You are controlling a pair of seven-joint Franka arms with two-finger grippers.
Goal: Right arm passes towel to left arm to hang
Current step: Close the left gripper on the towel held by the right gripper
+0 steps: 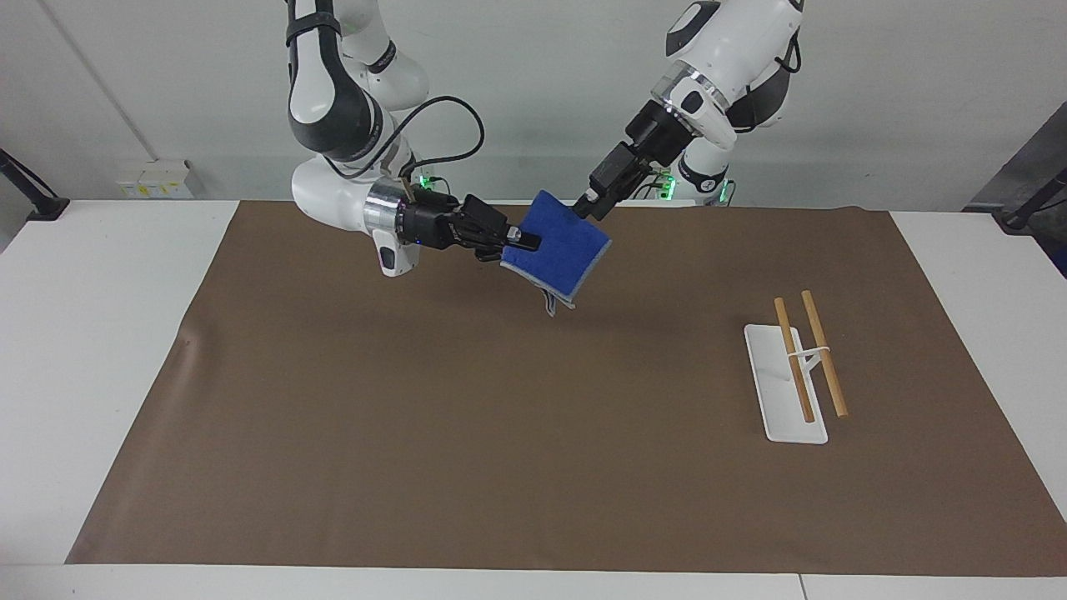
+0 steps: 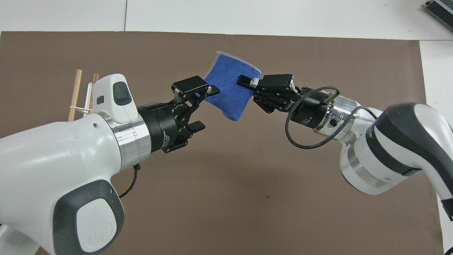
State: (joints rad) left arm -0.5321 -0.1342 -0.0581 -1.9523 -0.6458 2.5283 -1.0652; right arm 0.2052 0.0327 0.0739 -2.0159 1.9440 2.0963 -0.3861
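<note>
The blue towel (image 1: 560, 250) (image 2: 230, 92) hangs in the air over the brown mat, nearer the edge across from the robots. My right gripper (image 1: 523, 242) (image 2: 246, 80) is shut on one side of it and holds it out, with a corner drooping down. My left gripper (image 1: 590, 207) (image 2: 207, 108) is open and sits at the towel's free edge. One of its fingertips (image 2: 213, 90) overlaps the cloth in the overhead view. I cannot tell whether it touches the cloth.
A white rack base (image 1: 783, 392) with two wooden rods (image 1: 824, 354) (image 2: 75, 94) lies on the mat toward the left arm's end. In the overhead view my left arm hides most of it. The brown mat (image 1: 467, 450) covers the white table.
</note>
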